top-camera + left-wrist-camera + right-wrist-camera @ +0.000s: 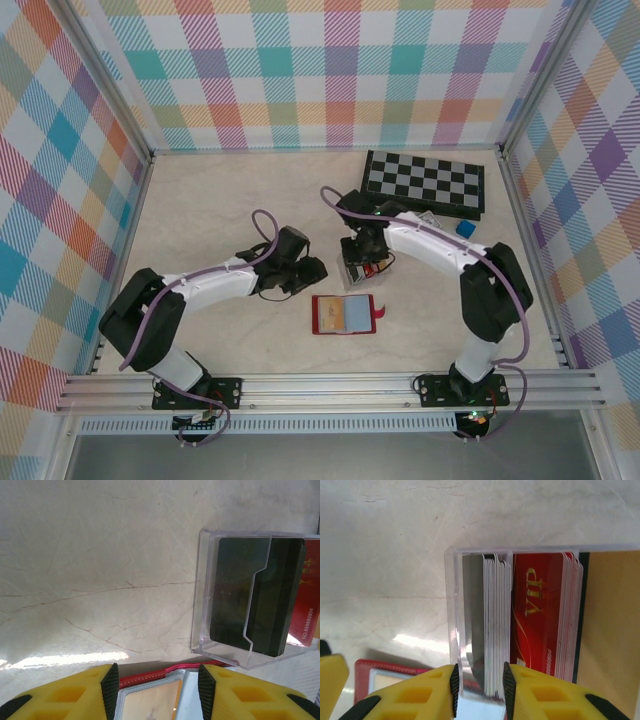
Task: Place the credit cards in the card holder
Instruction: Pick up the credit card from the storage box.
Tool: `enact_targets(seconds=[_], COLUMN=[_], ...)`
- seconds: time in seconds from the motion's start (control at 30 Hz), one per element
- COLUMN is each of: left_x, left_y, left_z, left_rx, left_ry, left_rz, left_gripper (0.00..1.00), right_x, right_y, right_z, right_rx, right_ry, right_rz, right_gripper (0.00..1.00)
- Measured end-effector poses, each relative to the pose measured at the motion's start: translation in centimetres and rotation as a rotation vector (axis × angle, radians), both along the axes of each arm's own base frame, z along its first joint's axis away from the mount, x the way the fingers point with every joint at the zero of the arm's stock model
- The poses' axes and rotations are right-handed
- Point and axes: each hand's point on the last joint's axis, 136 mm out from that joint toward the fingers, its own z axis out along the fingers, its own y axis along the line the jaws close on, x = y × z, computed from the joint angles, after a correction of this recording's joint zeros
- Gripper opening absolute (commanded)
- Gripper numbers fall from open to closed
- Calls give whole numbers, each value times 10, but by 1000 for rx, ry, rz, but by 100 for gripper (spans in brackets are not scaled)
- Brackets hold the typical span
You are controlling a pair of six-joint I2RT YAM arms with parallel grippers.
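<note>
Near the middle of the table the card holder lies open and flat, its red border around two pages. The left page looks pale orange and the right one pale blue. I cannot tell if a card already sits in these sleeves.

Just behind it, on the far side and a little to the right, stands a clear plastic box. The right wrist view shows the box with three packs standing on edge, side by side. One is a pack of grey-white credit cards on the left. Another is a pack of red cards with gold "VIP" letters in the middle. The third, on the right, is tan.

The right hand is over this box. Its jaws are narrow and stand at both sides of the near end of the grey-white pack. I cannot tell if the pads really press the cards.

The left hand hovers low over the far edge of the card holder, with the box just beyond it. Its jaws are apart with nothing between them.

At the far right of the table lies a folding chessboard, and near it a small blue cube.
</note>
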Motion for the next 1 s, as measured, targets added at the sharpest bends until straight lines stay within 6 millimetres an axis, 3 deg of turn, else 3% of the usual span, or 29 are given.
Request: enact_targets(seconds=[0.37,0.57,1.0], left_x=[5,7,7], left_y=[26,32,33], left_z=[8,11,11], left_rx=[0,-3,-3], left_ry=[-34,-44,-45], left_rz=[90,106,108], left_gripper=[48,48,48], right_x=[11,13,16], right_y=[-3,-8,-16], right_z=[-24,-24,-20], right_rx=[-229,-308,-367], right_ry=[-50,-90,-122], right_rz=[40,51,63], right_gripper=[35,34,19])
